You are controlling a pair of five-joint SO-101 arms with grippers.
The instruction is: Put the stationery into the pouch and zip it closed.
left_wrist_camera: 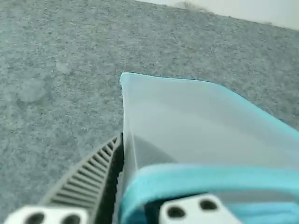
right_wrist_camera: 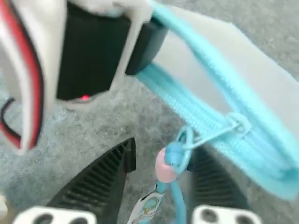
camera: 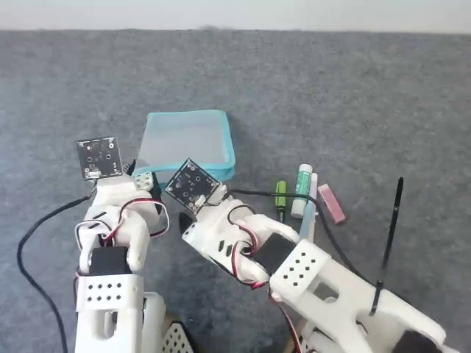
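Grey felt-like cover (camera: 353,95) spreads over the bench — at the far edge, a pale wall (camera: 294,15).

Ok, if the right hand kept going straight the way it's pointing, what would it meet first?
Most likely the pull cord and its pink bead, which sit between the open right hand fingers. Just beyond them is the zipper edge of the pouch, though depth is hard to judge.
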